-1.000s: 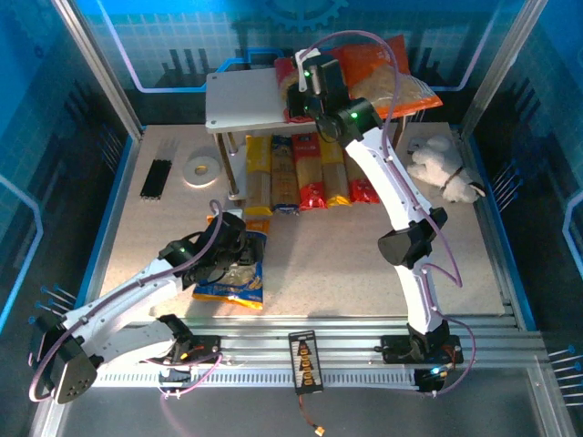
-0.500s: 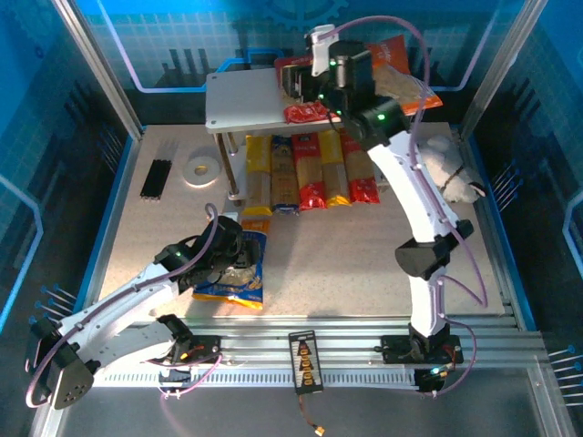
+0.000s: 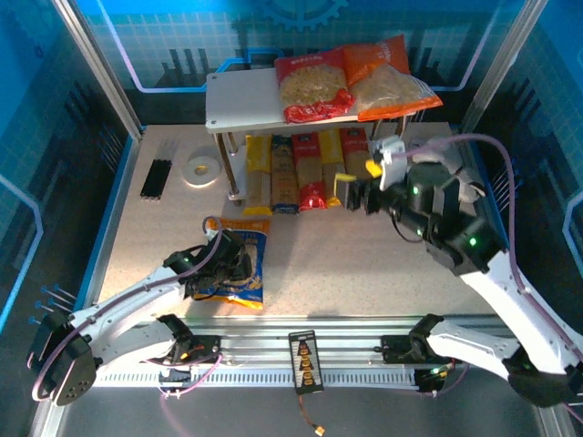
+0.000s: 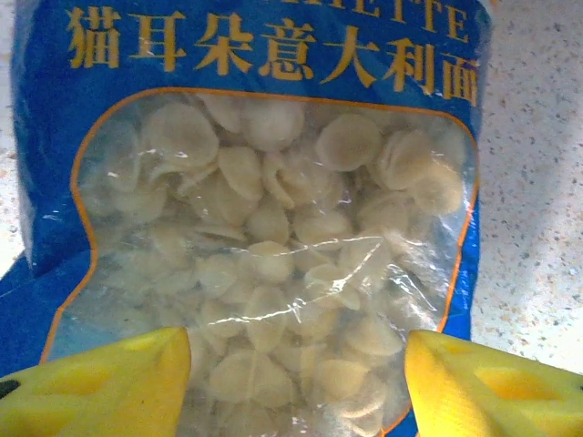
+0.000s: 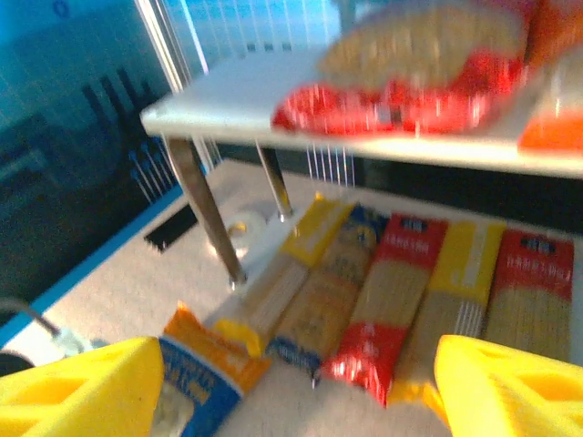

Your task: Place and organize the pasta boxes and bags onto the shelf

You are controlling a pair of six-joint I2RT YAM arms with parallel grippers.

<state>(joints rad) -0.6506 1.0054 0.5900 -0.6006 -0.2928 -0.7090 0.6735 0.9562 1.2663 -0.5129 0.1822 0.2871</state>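
Step in hand, as judged: pickup of the blue-yellow bag point(image 4: 273, 228), lying on the surface point(image 3: 319, 255) before the shelf point(image 3: 241, 100); left gripper point(image 4: 296, 364) fingers open over its window, right gripper point(image 5: 296, 382) open, empty; next: close, lift, shelve.

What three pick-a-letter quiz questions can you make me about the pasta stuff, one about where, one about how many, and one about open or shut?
1. Where is the red bag?
A) on top of the shelf
B) under the shelf
C) inside a gripper

2. How many pasta boxes lie under the top board?
A) three
B) five
C) seven

3. The right gripper is:
A) shut on a box
B) open and empty
C) shut on a bag

Answers:
1 A, it lies flat on the top board.
2 B, two yellow, two red and one blue-and-yellow lie side by side.
3 B, its yellow fingers stand wide apart, gripping nothing.
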